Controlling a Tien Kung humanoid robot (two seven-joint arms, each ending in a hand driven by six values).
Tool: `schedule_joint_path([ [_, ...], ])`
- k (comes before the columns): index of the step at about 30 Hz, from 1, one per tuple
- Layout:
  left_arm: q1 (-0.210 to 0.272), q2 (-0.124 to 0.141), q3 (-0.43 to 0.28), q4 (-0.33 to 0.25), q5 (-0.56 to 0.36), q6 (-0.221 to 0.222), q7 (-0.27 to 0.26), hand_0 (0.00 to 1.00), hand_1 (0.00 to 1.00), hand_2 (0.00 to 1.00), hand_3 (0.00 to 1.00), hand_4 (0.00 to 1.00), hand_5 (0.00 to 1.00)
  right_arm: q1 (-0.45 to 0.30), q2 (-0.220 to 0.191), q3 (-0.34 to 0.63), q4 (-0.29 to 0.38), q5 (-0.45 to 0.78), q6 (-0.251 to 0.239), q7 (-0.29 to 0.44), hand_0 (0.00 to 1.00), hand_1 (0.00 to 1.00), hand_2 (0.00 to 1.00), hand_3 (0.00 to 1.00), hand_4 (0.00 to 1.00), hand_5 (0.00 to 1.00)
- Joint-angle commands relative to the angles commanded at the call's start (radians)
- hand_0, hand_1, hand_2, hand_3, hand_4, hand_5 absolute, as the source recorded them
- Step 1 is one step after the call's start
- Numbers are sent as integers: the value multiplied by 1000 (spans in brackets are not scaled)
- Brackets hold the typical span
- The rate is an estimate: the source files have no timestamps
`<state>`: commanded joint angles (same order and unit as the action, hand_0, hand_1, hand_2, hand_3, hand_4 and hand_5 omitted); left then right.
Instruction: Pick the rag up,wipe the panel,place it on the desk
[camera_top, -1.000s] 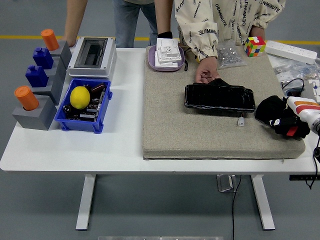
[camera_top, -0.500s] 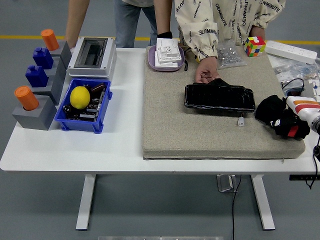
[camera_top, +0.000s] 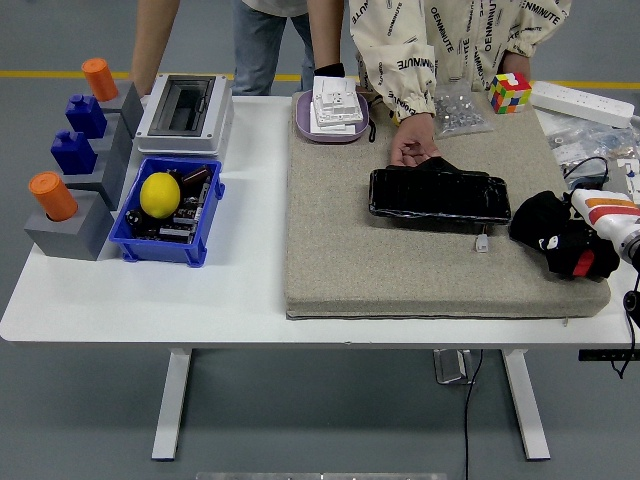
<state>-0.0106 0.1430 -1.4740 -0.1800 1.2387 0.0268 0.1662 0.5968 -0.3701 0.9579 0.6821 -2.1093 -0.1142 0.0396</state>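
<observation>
right hand (camera_top: 565, 245), item status: it has stayed in place at the mat's (camera_top: 400, 270) right edge beside the panel (camera_top: 438, 194), fingers clenched on the black rag (camera_top: 538, 218), so your pickup looks done and wiping is next; a person's hand (camera_top: 412, 140) steadies the panel's far-left corner.

High head view looks down over table (camera_top: 250, 300).

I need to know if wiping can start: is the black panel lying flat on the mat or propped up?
Flat. The black panel lies on the mat, a person's hand at its far edge.
</observation>
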Motion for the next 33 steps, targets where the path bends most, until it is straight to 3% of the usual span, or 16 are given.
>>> schedule_joint_path([
  [1, 0, 0, 0, 0, 0, 0, 0, 643, 692, 732, 563, 594, 466, -1, 0, 0, 0, 0, -2, 0, 554, 568, 652, 576, 998, 570],
  [6, 0, 0, 0, 0, 0, 0, 0, 643, 692, 732, 563, 594, 466, -4, 2, 2, -2, 2, -19, 5, 554, 568, 652, 576, 998, 570],
  [7, -1, 0, 0, 0, 0, 0, 0, 643, 692, 732, 562, 594, 466, -5, 2, 2, -3, 3, -21, 6, 490, 514, 581, 514, 998, 542],
  [24, 3, 4, 5, 0, -1, 0, 0, 643, 692, 734, 563, 594, 466, -13, 7, 7, -9, -6, -55, 13, 421, 453, 514, 483, 998, 493],
  [25, 3, 4, 5, 0, 0, 0, 1, 643, 692, 734, 563, 594, 466, -13, 8, 7, -10, -7, -57, 13, 357, 419, 489, 471, 998, 419],
  [30, 4, 4, 4, 0, 1, 0, 1, 643, 692, 734, 563, 594, 466, -14, 8, 7, -11, -16, -65, 14, 357, 419, 489, 471, 998, 419],
  [31, 4, 5, 5, 0, 1, 0, 1, 643, 692, 733, 562, 593, 465, -14, 9, 7, -11, -18, -67, 13, 297, 399, 477, 462, 998, 313],
  [33, 4, 5, 7, 0, 0, 0, 1, 643, 692, 733, 562, 593, 465, -15, 9, 8, -11, -20, -70, 14, 297, 399, 477, 462, 998, 313],
])
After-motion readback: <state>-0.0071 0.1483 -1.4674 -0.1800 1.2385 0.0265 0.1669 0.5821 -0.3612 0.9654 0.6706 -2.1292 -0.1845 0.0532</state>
